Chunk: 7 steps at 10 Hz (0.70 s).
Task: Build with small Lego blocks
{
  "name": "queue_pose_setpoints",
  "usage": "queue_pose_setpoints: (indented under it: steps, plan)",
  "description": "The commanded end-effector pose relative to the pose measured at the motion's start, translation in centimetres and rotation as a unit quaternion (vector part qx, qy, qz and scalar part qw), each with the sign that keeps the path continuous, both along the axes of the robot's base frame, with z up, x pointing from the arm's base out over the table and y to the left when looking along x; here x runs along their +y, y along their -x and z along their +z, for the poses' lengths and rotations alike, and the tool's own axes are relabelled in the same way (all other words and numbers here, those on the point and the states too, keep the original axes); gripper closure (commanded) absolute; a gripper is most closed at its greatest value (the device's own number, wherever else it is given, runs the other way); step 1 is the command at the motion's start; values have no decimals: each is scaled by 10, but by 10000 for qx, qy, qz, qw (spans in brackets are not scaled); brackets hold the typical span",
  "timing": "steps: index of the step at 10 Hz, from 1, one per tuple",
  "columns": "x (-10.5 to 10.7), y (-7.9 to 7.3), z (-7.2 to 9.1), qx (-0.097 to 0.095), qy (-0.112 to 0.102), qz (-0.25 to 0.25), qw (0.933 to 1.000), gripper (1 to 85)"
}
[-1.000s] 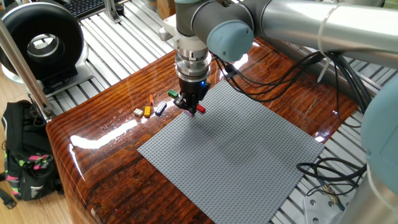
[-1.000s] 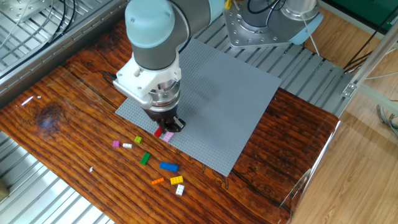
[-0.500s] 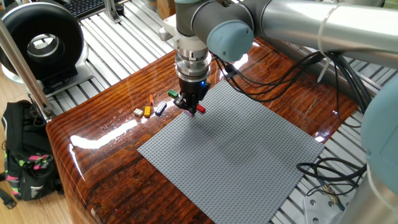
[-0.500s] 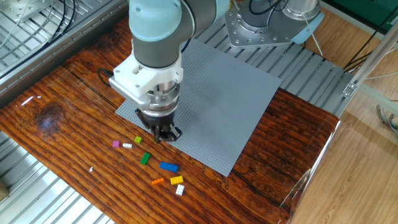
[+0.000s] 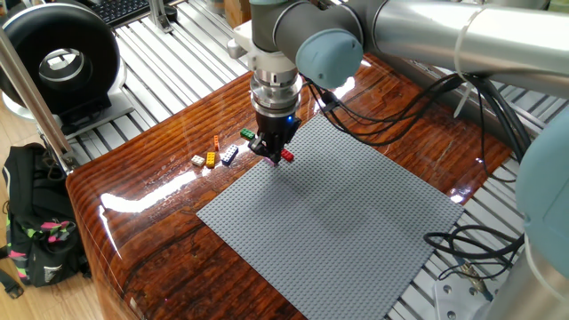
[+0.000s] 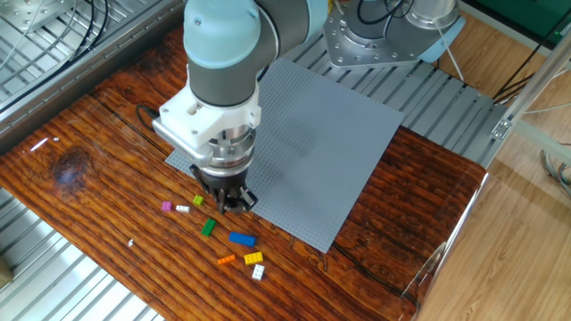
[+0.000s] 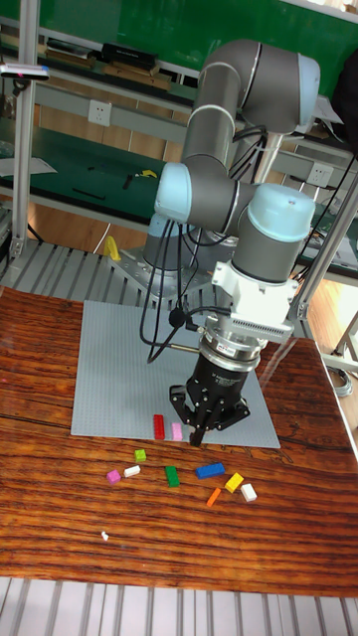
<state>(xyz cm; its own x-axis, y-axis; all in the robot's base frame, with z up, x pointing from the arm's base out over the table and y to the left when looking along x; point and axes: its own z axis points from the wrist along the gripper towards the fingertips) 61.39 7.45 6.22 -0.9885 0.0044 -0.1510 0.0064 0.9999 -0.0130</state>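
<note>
- Sliding toward the near edge of the grey baseplate point(image 6: 330, 152), the gripper point(image 6: 227, 203) now sits closer to the loose bricks than it did a second ago. In the other fixed view it covers the red and pink pieces that showed beside its tip back then.
- Those two have not gone anywhere. In the tall fixed view the red brick point(image 7: 157, 427) and the pink brick point(image 7: 177, 431) stand side by side on the baseplate, just inside its front edge and just beside the gripper point(image 7: 204, 425).
- My reading is that a placement is done and the arm is heading for its next piece, so the build is barely begun: two bricks down, the rest waiting.
- The fingers point(image 7: 179, 405) are nearly shut, and nothing shows between them (the tall fixed view gives the clearest look). Whether a tip brushes the pink brick, I cannot tell.
- The remaining small Lego blocks lie scattered on the wooden worktop point(image 6: 89, 178) in front of the baseplate:
  - a pink one point(image 6: 166, 206), a white one point(image 6: 183, 209) and a lime one point(image 6: 198, 201) on the left in the tall fixed view
  - then a green one point(image 6: 209, 227) and a blue one point(image 6: 242, 238)
  - farthest out, an orange one point(image 6: 227, 259), a yellow one point(image 6: 254, 259) and a second white one point(image 6: 258, 272)
</note>
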Motion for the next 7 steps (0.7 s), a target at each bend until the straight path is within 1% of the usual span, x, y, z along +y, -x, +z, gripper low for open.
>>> queue_pose_setpoints:
  steps: [1, 3, 4, 5, 6, 7]
  plan:
    - [7, -14, -7, -47, -51, -40, 10000, 840]
    - [8, -19, -11, 17, -9, 80, 10000, 833]
    - [10, -21, -13, 33, -37, 148, 9999, 820]
    - [16, -25, -14, 1, -159, 202, 9997, 797]
    - [29, -32, -12, -65, -395, 155, 9991, 720]
    - [29, -38, -10, -125, -393, 116, 9991, 697]
